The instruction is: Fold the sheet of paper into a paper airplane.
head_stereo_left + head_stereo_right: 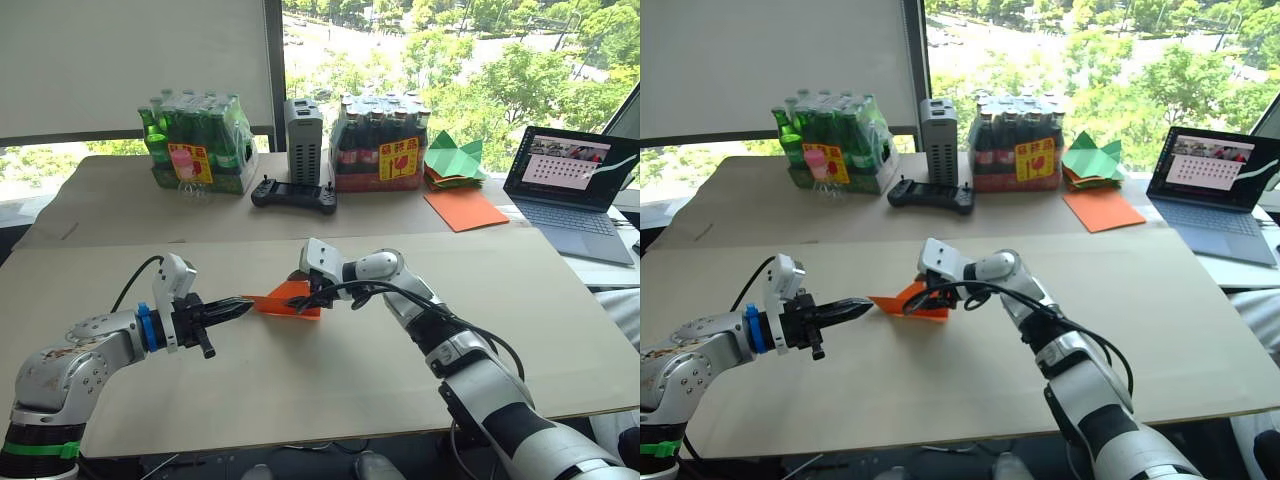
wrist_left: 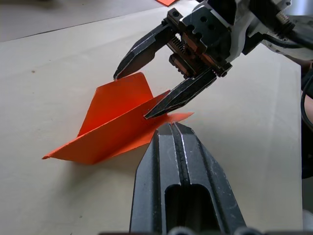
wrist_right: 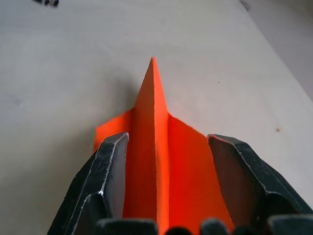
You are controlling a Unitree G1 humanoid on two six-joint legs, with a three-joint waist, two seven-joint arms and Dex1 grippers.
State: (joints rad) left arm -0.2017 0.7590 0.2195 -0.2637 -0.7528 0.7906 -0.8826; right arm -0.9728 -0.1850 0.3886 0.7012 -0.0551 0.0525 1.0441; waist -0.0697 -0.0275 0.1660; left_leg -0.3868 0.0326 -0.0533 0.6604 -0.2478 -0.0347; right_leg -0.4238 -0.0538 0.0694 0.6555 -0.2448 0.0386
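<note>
The left gripper comes in low from the near left, forearm almost level with the table, its two black fingers pressed together into one point that stops just beside the near tip of the paper airplane; from the head views I can't tell for sure whether that point touches the paper. The orange dart lies on the tabletop around the middle, between the two grippers, already folded: a pointed nose, flat wings and one flap standing up along the centre. The right gripper reaches in from the near right with the elbow bent and the wrist turned down toward the dart, its fingers spread apart on either side of the raised flap, one tip beside each wing. Further back sit a black handheld controller, a grey upright box, and two shrink-wrapped packs of bottles. To the far right are a smooth orange sheet, green paper shapes and an open laptop.
</note>
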